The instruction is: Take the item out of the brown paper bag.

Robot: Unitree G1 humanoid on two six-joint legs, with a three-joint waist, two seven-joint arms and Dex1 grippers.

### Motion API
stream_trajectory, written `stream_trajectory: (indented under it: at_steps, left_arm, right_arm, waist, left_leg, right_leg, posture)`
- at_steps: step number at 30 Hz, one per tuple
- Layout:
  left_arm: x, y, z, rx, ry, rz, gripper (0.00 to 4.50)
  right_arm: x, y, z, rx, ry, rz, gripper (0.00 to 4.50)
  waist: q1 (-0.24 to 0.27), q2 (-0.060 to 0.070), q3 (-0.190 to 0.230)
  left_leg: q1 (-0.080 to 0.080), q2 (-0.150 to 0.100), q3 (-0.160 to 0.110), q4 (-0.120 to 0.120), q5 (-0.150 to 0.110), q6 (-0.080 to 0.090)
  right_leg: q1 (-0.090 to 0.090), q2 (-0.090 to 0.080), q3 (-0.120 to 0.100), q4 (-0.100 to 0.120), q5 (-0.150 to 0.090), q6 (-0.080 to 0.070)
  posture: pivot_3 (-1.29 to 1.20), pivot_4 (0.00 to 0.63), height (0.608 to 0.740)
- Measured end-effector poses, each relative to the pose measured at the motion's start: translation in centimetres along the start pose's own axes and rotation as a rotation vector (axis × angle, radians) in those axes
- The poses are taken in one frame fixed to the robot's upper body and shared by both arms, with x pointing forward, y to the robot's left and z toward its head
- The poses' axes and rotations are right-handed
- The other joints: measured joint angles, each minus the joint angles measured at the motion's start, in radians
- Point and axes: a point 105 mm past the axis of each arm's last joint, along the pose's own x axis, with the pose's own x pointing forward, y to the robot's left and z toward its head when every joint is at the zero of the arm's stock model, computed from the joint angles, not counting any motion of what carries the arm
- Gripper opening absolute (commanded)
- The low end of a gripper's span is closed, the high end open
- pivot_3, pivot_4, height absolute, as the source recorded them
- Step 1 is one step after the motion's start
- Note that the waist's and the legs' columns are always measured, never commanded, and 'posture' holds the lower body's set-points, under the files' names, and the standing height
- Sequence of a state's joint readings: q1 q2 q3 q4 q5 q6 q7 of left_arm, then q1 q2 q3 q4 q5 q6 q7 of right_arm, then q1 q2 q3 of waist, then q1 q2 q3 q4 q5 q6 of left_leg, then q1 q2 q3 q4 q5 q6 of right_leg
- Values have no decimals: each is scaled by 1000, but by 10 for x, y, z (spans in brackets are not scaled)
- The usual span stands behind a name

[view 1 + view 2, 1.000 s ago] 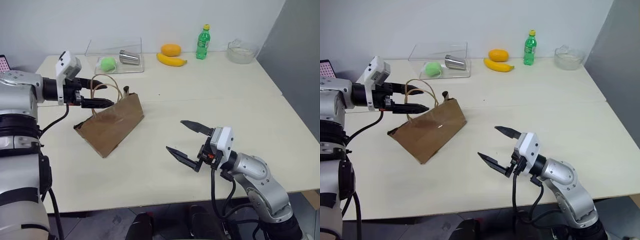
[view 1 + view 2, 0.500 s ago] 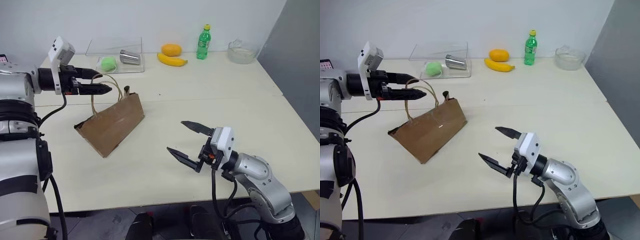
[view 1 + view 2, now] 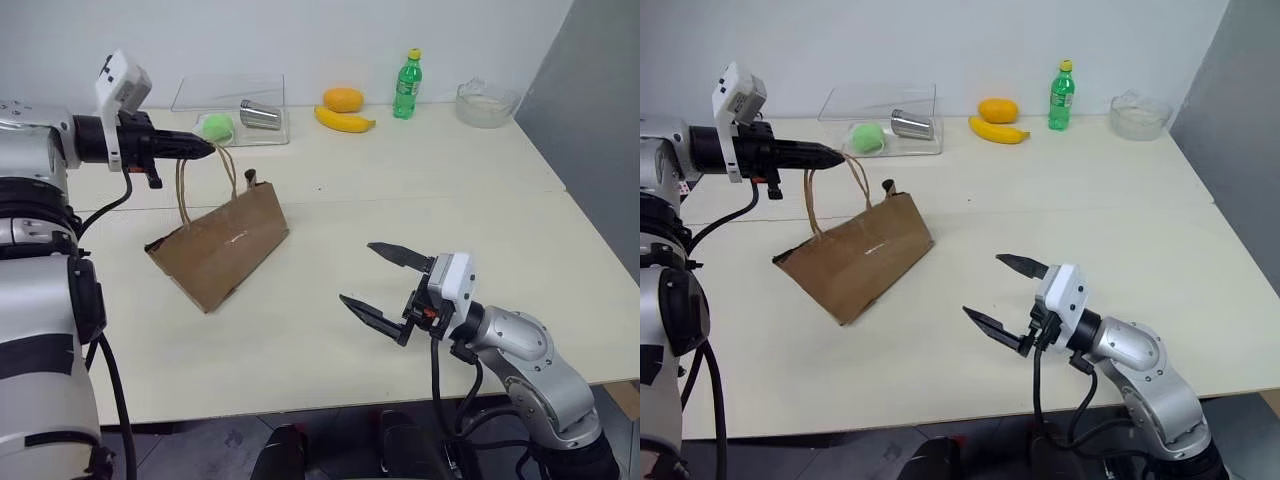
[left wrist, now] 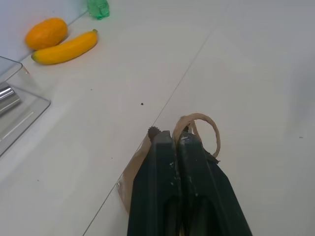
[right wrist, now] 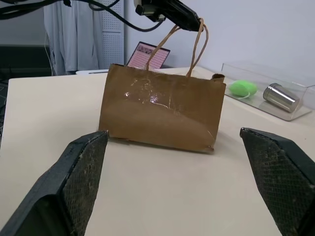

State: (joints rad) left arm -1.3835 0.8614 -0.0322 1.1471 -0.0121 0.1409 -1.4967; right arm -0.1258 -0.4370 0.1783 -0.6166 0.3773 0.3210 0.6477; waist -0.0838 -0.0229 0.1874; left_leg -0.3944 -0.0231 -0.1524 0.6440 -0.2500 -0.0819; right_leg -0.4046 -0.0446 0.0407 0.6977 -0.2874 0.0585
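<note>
The brown paper bag (image 3: pixel 220 243) is leaning on the cream table (image 3: pixel 420 190), near its left side, and its long side is running from the near left to the far right, with the mouth turned toward the far side. The ketchup bottle is not showing, so I am judging that it is lying inside the bag. The left gripper (image 3: pixel 205 147) is hanging just above the bag and its black fingers are pressed together on the looped cord handle (image 3: pixel 812 200), which is stretching straight up from the bag to the fingertips. The right gripper (image 3: pixel 385 285) is waiting near the front edge, well apart from the bag and to its right, with the fingers spread wide and nothing between them; the right wrist view is looking at the bag's broad face. So the left arm is the nearer one, and the right one is having the open path toward the bag.

Compared with a second ago, the left fingers were then apart around the handle and are now closed on it, the gripper is standing higher, and the loop is drawn taut instead of curving loosely. The right gripper is staying where it was.
</note>
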Motion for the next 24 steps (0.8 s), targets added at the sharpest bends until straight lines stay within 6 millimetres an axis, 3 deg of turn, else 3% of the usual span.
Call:
stream_trajectory:
  at_steps: [12,24]
  left_arm:
    - [34,-6,53,248,-39,-39,28]
    - [92,-29,68,394,-55,-106,28]
  right_arm:
    - [-4,1,1,32,10,-8,4500]
    - [-15,-4,2,9,56,-167,4500]
  waist:
    - [0,0,0]
    - [0,0,0]
  left_leg:
    - [-2,-1,-1,1,0,0]
    - [-3,-1,-1,1,0,0]
  right_leg:
    - [-1,0,-1,0,0,0]
    - [-1,0,0,0,0,0]
  posture:
    - [0,150,740]
    - [0,150,740]
